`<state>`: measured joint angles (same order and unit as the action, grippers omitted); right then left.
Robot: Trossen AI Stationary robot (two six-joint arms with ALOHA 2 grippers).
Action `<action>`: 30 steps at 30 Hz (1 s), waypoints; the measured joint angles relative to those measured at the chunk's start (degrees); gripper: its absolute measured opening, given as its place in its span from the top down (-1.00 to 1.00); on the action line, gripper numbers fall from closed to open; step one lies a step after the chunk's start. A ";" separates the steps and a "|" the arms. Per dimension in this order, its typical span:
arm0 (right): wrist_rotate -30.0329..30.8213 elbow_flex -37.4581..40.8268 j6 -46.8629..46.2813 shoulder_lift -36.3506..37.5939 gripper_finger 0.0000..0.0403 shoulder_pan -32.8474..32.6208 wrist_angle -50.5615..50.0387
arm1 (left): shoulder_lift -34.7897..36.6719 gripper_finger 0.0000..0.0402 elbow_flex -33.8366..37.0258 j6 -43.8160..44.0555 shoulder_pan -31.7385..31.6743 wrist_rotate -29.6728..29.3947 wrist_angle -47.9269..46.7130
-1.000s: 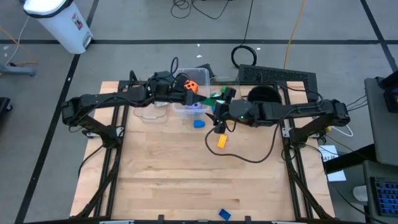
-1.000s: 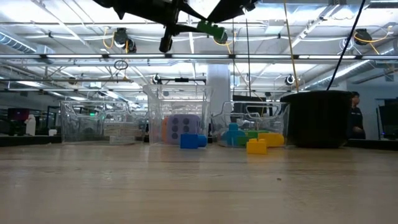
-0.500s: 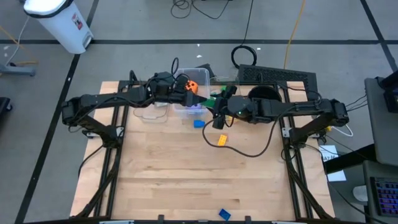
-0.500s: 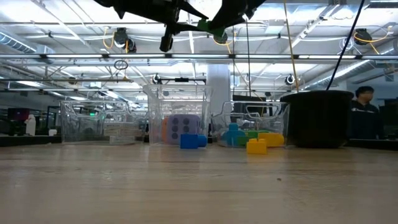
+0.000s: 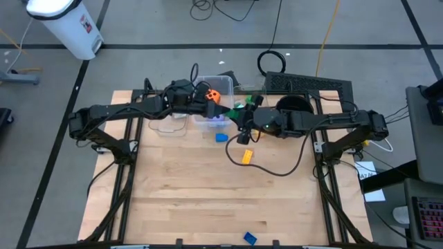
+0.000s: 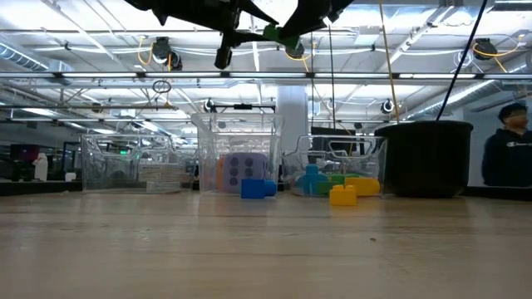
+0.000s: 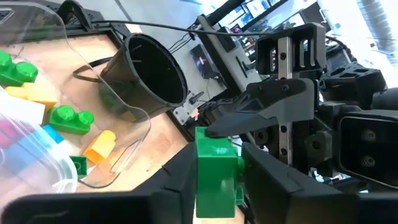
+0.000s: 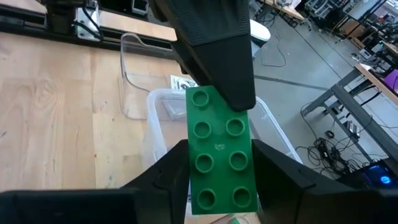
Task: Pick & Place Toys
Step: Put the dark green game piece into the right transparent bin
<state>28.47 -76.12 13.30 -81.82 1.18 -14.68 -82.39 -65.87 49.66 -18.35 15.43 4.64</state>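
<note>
Handover in mid-air: right gripper (image 5: 243, 117) has slid toward ten o'clock and its fingers have narrowed onto the green brick (image 8: 219, 152), also pinched by the left gripper (image 7: 217, 171), above the clear bins (image 5: 208, 119) at the desk's (image 5: 208, 200) twelve o'clock edge. Transfer seems imminent. Brick: rigid, glossy plastic, rectangular, round studs.
</note>
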 joint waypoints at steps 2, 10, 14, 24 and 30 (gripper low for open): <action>0.17 0.00 -0.21 0.01 0.32 0.01 0.45 | 0.00 0.29 0.00 0.02 0.00 0.00 0.82; 0.16 0.08 -0.44 0.92 0.33 0.33 3.36 | 0.04 -0.33 0.00 -0.44 -2.53 1.75 5.92; 0.15 0.07 -4.04 2.75 0.33 2.18 1.54 | 0.07 -0.47 -0.01 -0.61 -5.03 6.05 11.00; -15.74 -2.93 -15.58 2.99 0.33 15.23 -19.56 | 1.57 -0.51 -0.02 -1.96 -6.67 8.73 20.49; -23.05 -2.95 -17.83 -2.74 0.33 23.77 -26.37 | 1.55 -0.51 -0.02 -1.66 -6.71 9.62 22.69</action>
<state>5.42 -79.07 -4.53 -84.56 24.95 -41.05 -80.84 -65.89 48.00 -25.06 25.05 27.34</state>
